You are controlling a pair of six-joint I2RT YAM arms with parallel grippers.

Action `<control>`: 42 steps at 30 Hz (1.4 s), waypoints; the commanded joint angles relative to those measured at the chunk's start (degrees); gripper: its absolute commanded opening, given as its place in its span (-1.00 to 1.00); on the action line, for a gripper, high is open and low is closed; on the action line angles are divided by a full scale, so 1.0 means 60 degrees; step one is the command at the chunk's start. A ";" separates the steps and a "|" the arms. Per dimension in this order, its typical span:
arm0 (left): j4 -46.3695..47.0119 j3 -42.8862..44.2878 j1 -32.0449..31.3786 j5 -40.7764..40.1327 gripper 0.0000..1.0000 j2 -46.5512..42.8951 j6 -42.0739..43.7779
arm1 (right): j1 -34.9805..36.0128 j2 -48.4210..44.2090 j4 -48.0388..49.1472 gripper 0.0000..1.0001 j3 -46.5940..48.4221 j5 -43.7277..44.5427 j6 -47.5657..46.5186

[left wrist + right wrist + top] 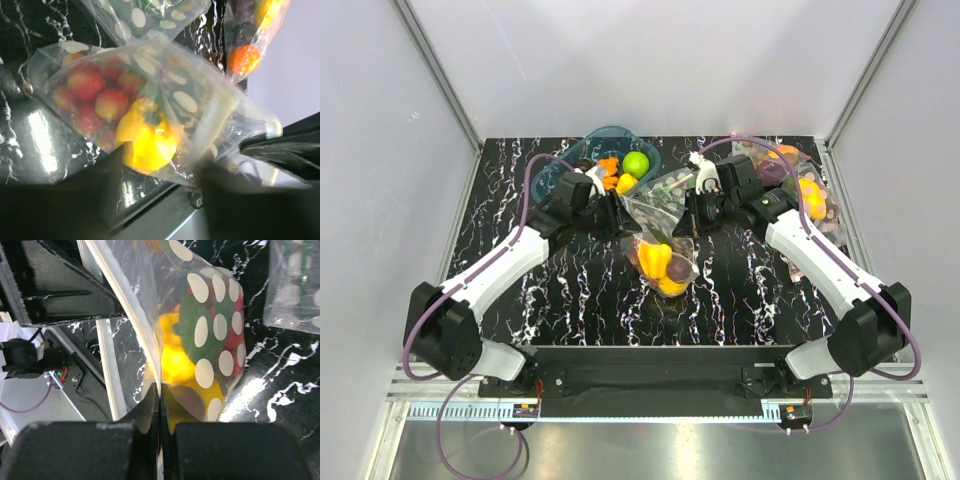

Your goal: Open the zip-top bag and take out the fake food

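Observation:
The clear zip-top bag (658, 205) with white dots hangs in the middle of the table between my two grippers. The fake food sags in its bottom (658, 262): a yellow pepper (147, 142), a red berry cluster (95, 95) with green leaves, and a dark plum (187, 402). My right gripper (683, 215) is shut on one wall of the bag just below its white zip strip (161, 390). My left gripper (618, 212) is at the bag's other top corner. In the left wrist view its jaws (165, 160) stand apart, and the bag's rim lies against the right finger (225, 190).
A blue tub (582, 150) at the back holds a lime-green apple (636, 163) and orange pieces. A second dotted bag (810, 195) with orange and yellow pieces lies at the back right, under my right arm; its orange ball also shows in the left wrist view (245, 57).

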 commanded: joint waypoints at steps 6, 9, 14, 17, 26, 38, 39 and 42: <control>0.1153 0.1699 -0.0188 0.1372 -1.00 0.1015 0.0309 | 0.0074 -0.0976 -0.1321 -1.00 0.1238 0.2449 -0.0265; 0.1696 0.1934 -0.0174 0.2252 -1.00 0.1090 0.0411 | 0.0060 -0.1137 -0.2069 -1.00 0.1736 0.3402 -0.0427; 0.0050 0.2242 -0.0188 0.2093 -1.00 0.1163 0.1727 | 0.0060 -0.1342 -0.2804 -1.00 0.1928 0.4517 -0.0209; -0.1242 0.2272 -0.0188 0.0544 -1.00 0.1003 0.2300 | 0.0059 -0.1416 -0.2806 -1.00 0.1548 0.4533 0.0216; -0.2580 0.1261 -0.0349 -0.1234 -1.00 0.0269 0.2695 | 0.0133 -0.0523 -0.2089 -1.00 0.0653 0.2995 0.1242; -0.3959 0.5716 -0.2414 -0.2128 0.34 0.0212 0.3516 | 0.0265 -0.0288 -0.2029 -1.00 0.0639 0.2613 0.1741; -0.3623 0.5497 -0.2444 -0.1924 0.31 0.0182 0.3517 | 0.0279 -0.0302 -0.2029 -1.00 0.0624 0.2613 0.1770; -0.2800 0.4749 -0.2517 -0.1293 0.03 0.0429 0.3472 | 0.0279 -0.0361 -0.2029 -1.00 0.0595 0.2570 0.1770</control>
